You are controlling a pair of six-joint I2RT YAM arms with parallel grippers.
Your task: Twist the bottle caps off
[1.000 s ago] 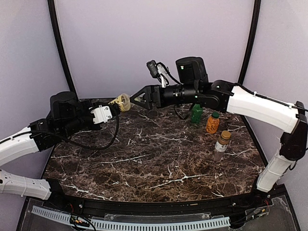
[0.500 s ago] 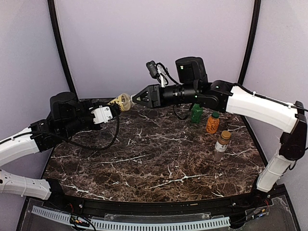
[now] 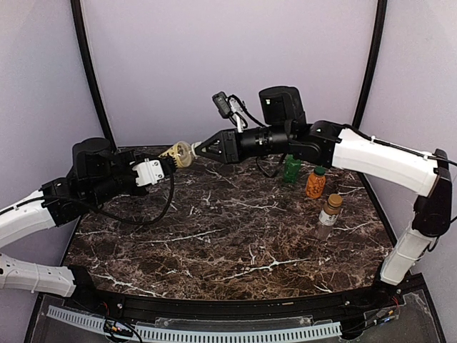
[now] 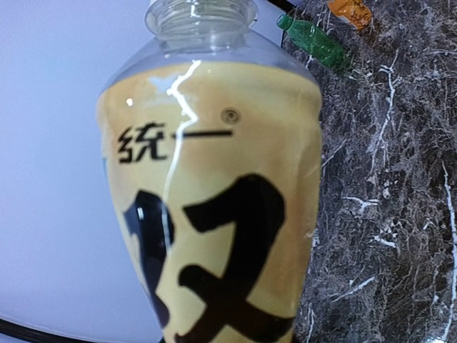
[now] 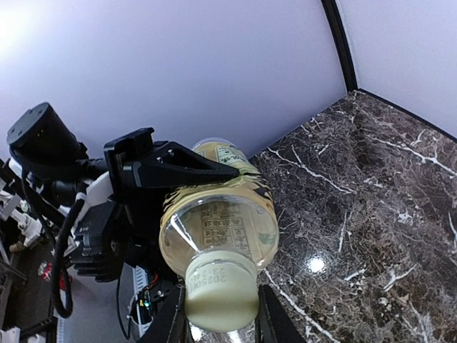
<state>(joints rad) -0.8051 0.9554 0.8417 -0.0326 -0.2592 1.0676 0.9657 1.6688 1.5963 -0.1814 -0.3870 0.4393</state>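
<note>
A yellow label wrapped the tall clear bottle [image 3: 180, 152], which lay on its side up in the air, over the back left part of the dark marble table [image 3: 214, 236]. The left gripper [image 3: 170, 160] pinched the bottle's fat body, with one black finger [image 5: 178, 166] lying along its side. The bottle's cream cap [image 5: 221, 304] pointed at the right gripper [image 3: 194, 151]. That gripper's two fingers [image 5: 171, 321] pressed on the cap, one on each side, so its jaws were pinching the cap. In the left wrist view the bottle's yellow label with big black letters filled most of the picture, and the clear neck showed at the top.

Three more bottles stood upright on the right side of the table, near each other but not touching. The green bottle [image 3: 291, 168] was farthest back. The orange bottle [image 3: 315, 183] stood just in front of it and to the right. The slim clear bottle [image 3: 329, 214], with a brown cap and a white label, stood closest to the arms' bases.
</note>
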